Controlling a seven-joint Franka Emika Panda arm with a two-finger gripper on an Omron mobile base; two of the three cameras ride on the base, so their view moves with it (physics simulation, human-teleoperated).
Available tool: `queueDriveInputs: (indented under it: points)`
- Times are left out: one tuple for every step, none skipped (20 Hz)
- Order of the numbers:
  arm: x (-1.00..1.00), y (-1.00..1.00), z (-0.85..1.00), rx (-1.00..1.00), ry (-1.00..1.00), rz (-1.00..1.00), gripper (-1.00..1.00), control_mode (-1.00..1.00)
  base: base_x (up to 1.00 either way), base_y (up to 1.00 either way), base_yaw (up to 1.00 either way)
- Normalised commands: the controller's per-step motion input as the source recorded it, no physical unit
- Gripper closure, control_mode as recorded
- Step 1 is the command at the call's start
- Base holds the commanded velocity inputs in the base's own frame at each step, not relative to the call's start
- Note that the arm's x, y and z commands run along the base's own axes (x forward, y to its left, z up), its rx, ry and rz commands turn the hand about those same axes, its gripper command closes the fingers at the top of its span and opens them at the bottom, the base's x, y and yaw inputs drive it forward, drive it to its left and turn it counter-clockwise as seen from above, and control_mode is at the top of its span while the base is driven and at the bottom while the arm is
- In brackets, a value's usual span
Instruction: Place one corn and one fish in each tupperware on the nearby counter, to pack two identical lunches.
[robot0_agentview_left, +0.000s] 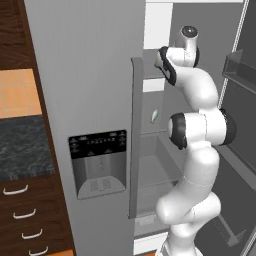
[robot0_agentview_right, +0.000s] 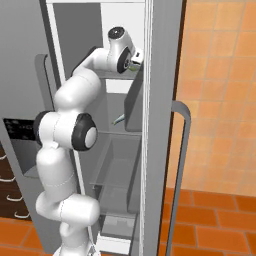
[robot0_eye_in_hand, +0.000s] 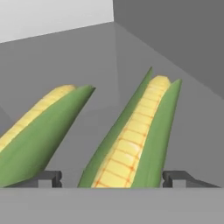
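So we've got the arm reaching up into the open fridge (robot0_agentview_left: 95, 75), hand tucked in at an upper shelf (robot0_agentview_right: 117, 75) between the closed left door and the open right door (robot0_agentview_right: 162, 100). Up close in the hand view, the gripper (robot0_eye_in_hand: 111, 177) has its jaws spread wide, and one corn (robot0_eye_in_hand: 131, 140) sits right in the gap between the fingertips (robot0_eye_in_hand: 48, 177), husk on both sides and yellow kernels facing us; whether the pads actually touch it we can't tell. The second corn (robot0_eye_in_hand: 39, 131) lies just beside it on the left, angled much the same way, and its lower end crowds right up against the left fingertip, so that's the thing getting in the way. Both cobs rest on the grey shelf floor, with the fridge's back wall close behind. One shelf down, we can spot a small pale fish (robot0_agentview_left: 154, 116) poking out near the shelf edge. Off to the left of the fridge there's the counter (robot0_agentview_left: 22, 147) with its drawers (robot0_agentview_left: 22, 215) below, and the water dispenser panel (robot0_agentview_left: 98, 162) is set into the closed door.
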Motion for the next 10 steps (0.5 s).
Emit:
queueDriveInputs:
  points:
    - [0.01,-0.14,-0.41,0.0,0.04,0.0,1.0,-1.0,0.0,0.0,0.0]
    - [0.0,-0.12,-0.41,0.0,0.03,0.0,1.0,-1.0,0.0,0.0,0.0]
    - [0.0,-0.15,-0.39,0.0,0.01,0.0,1.0,-1.0,0.0,0.0,0.0]
    - [0.0,-0.19,-0.33,0.0,0.0,0.0,1.0,-1.0,0.0,0.0,0.0]
    - [0.0,-0.17,-0.34,0.0,0.0,0.0,1.0,-1.0,0.0,0.0,0.0]
    - [0.0,-0.14,-0.36,0.0,0.0,0.0,1.0,-1.0,0.0,0.0,0.0]
    - [0.0,-0.1,-0.36,0.0,0.0,0.0,1.0,-1.0,0.0,0.0,0.0]
    - [0.0,-0.01,-0.31,0.0,0.0,0.0,1.0,-1.0,0.0,0.0,0.0]
    - [-0.27,0.0,-0.16,0.0,-0.01,0.03,1.0,-1.0,0.0,0.0,0.0]
    - [-0.58,0.09,-0.03,0.0,-0.02,0.04,1.0,-1.0,0.0,0.0,0.0]
